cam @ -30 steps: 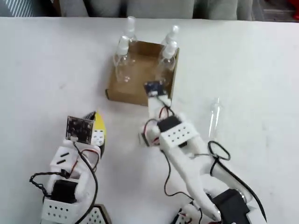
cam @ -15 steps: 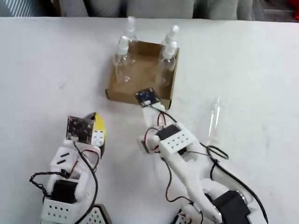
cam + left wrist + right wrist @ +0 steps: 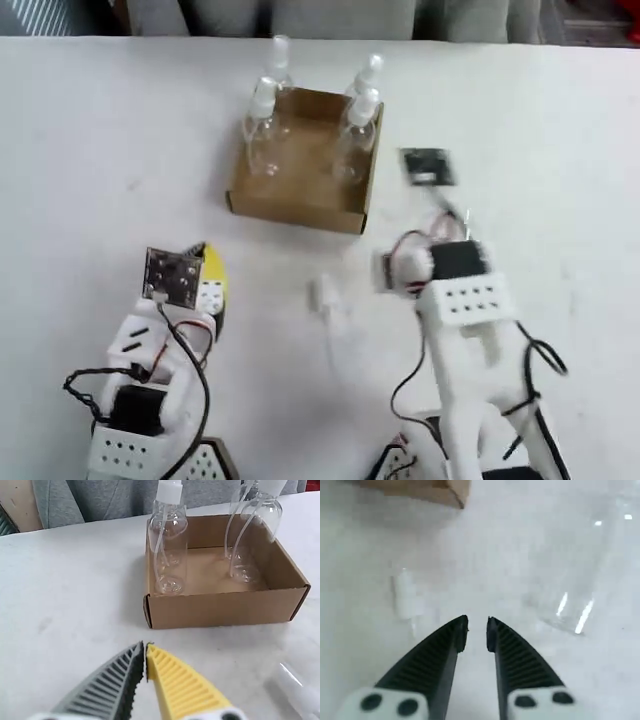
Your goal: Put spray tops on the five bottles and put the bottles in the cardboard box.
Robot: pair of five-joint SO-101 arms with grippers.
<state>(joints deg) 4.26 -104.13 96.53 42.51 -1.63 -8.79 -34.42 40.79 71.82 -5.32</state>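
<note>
The grey-and-yellow left gripper (image 3: 145, 650) sits clenched and empty, facing the brown cardboard box (image 3: 220, 611). The black right gripper (image 3: 477, 629), slightly parted and empty, hangs between a loose white spray top (image 3: 404, 597) and a clear plastic bottle (image 3: 582, 580).

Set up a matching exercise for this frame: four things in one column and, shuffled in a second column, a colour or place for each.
Things
1. left gripper
2. right gripper
3. loose spray top
4. cardboard box

Colour or place
A. lying on the table, on the arms' side of the box
B. both jaws black
C. brown, with upright bottles standing in it
D. one jaw yellow, one grey

Pairs: 1-D, 2-B, 3-A, 4-C
</note>
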